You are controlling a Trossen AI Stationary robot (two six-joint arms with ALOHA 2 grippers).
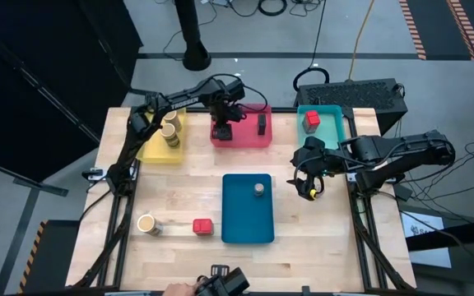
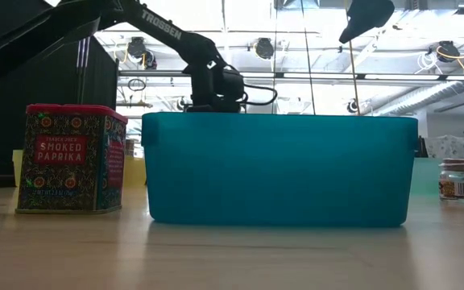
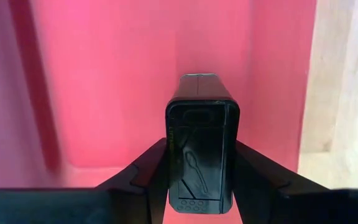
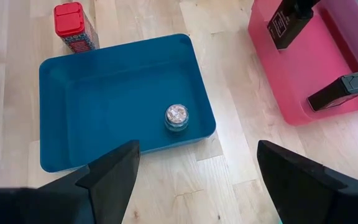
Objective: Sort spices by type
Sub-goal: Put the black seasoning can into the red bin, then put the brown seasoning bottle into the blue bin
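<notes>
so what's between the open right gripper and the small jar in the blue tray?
High view: bare wood and the blue tray's rim between right gripper and small jar.

Using the blue tray (image 1: 235, 226) as landmark: a small grey round jar (image 1: 258, 189) stands upright inside it. A red paprika tin (image 1: 202, 227) sits just beside it, a tan jar (image 1: 146, 224) farther that way. Beyond it, a black box (image 3: 201, 158) is gripped above the pink tray (image 1: 245, 138).

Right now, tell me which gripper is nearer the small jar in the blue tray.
Right. The right gripper hovers open beside the blue tray holding the small jar; the left gripper is over the pink tray.
</notes>
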